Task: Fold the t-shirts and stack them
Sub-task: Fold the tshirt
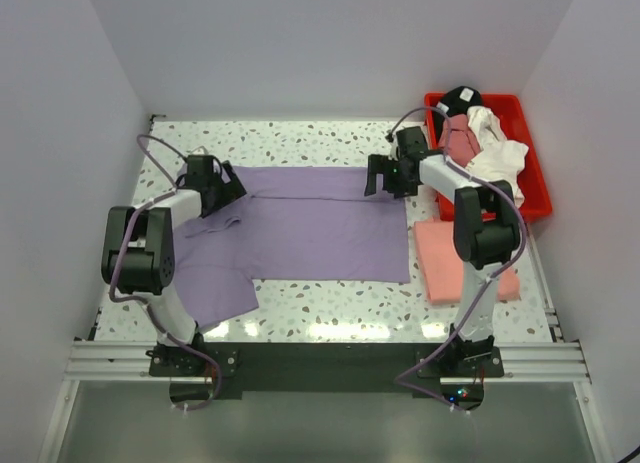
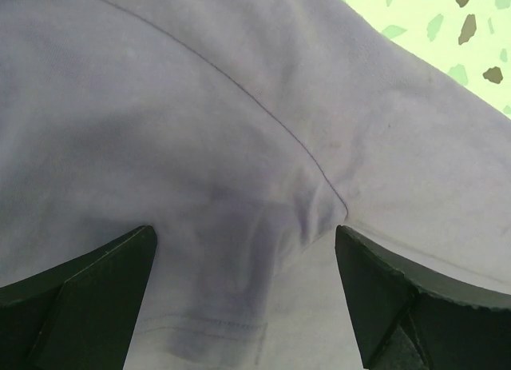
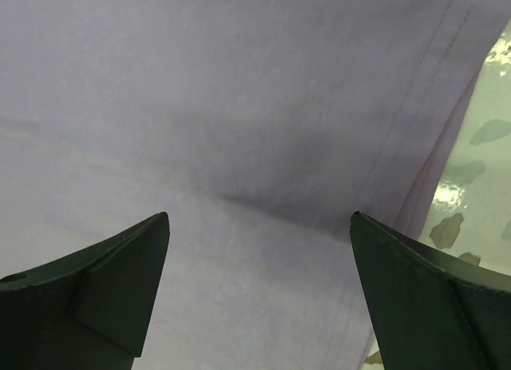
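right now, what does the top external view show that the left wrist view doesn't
Only top external: the red bin holding loose shirts, a folded salmon-pink shirt, the right fingers at the far edge of the lavender shirt. Only left wrist: a curved seam and wrinkles up close. Both: that lavender shirt, the speckled table, the open left fingers.

The speckled table [image 1: 330, 303] carries a purple shirt [image 1: 310, 228] spread flat across its middle, one sleeve trailing toward 8 o'clock, a folded pink shirt [image 1: 440, 258] at 4 o'clock and a red bin [image 1: 510, 108] at 2 o'clock.
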{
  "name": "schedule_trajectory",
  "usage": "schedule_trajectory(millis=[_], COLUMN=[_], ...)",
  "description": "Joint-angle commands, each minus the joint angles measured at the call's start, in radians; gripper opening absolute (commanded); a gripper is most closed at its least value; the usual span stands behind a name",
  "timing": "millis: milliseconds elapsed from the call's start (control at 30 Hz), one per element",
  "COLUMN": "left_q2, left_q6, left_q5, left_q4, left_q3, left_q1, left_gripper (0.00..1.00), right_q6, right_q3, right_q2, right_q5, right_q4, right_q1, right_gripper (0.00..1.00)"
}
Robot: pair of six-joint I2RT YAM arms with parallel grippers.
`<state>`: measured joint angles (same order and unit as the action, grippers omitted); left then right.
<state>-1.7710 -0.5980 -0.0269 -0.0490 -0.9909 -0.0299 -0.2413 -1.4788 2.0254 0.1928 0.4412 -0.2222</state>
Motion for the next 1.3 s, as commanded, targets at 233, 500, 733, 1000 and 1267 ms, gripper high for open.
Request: schedule_trajectory(millis=[233,500,733,1000,1267], left_q2=[-0.149,-0.315,-0.344,0.032,0.493], left_q6=[0.037,0.044,0.069,-0.044,-0.241], left_q5=[0.062,0.067,0.058,-0.010,-0.100], left_q4=[0.017,-0.046,-0.126,-0.258,-0.424], left_q3=[-0.133,-0.351,-0.526,-0.279,0.295], left_q1=[0.030,0.059,0.074,0.067,-0.013], left_gripper=[1.00,1.00,1.00,1.00,1.00], right_q6=[0.014,0.014,0.048,0.016,-0.075], right_q3=[-0.250,-0.466,-0.647,-0.333,0.199], right_q2=[0.214,0.372,0.403,0.063,-0.326], right_q5=[-0.125,-0.148,-0.136,-0.081,-0.070], right_q4=[0.103,0.172,0.241,0.119,0.021], right_q1=[0.007,0.030,0.032,0.027,0.000], right_gripper=[0.99,0.99,0.99,0.99,0.99])
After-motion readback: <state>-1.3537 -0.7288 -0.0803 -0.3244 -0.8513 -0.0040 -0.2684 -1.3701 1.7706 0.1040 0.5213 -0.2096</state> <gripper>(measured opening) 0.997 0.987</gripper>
